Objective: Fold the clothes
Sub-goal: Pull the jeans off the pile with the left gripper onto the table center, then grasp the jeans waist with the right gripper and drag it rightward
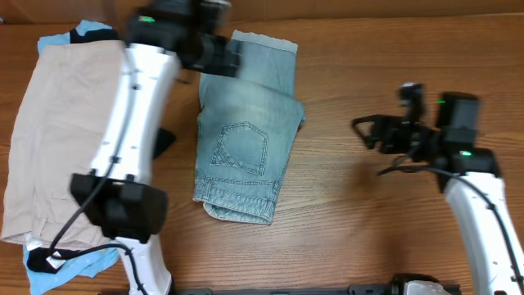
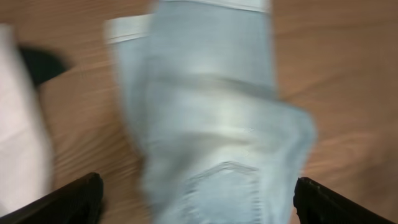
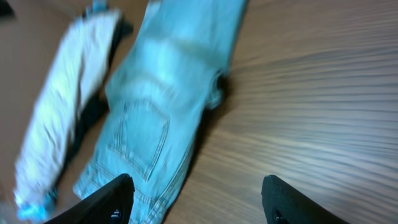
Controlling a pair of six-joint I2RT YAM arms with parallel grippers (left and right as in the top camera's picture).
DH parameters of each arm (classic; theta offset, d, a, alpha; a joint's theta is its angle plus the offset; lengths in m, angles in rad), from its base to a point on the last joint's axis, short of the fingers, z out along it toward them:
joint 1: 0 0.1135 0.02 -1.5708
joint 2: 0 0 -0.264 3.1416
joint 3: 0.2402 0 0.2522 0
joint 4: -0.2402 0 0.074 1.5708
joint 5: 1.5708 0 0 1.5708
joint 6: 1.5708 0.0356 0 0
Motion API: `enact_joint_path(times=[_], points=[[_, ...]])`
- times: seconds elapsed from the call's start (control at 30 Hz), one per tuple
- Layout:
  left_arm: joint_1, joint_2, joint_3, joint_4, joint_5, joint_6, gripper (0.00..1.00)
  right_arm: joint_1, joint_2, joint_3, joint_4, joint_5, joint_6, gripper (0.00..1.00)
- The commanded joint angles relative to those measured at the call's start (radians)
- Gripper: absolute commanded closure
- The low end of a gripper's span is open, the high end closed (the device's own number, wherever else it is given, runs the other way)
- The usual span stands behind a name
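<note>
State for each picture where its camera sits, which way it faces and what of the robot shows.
Overhead: above the table, facing straight down; the left arm and right arm show.
Left wrist: on the left arm, looking down at the shorts; the open left claw spans the bottom edge.
Right wrist: on the right arm, looking across the table at the shorts and beige garment; the open right claw spans the bottom.
All three share the shorts.
</note>
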State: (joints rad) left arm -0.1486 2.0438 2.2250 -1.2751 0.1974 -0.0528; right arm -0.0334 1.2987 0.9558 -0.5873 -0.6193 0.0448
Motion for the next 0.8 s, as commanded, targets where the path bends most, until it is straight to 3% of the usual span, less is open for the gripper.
enact_joint_path(times=[0.0,0.3,0.63,0.77], points=[[0.071,-0.018,0.007,-0.032,-0.006,0.019,0.0,0.161,0.008,0.028,0.005,0.221,0.026,0.3],[0.175,-0.018,-0.047,-0.033,-0.005,0.024,0.0,0.496,0.214,0.028,0.081,0.374,0.039,0.36],[0.155,-0.016,-0.131,0.021,-0.005,0.024,0.0,0.592,0.463,0.028,0.212,0.43,0.035,0.37],[0.154,-0.016,-0.188,0.044,-0.005,0.024,0.0,0.592,0.487,0.028,0.211,0.493,0.108,0.48]])
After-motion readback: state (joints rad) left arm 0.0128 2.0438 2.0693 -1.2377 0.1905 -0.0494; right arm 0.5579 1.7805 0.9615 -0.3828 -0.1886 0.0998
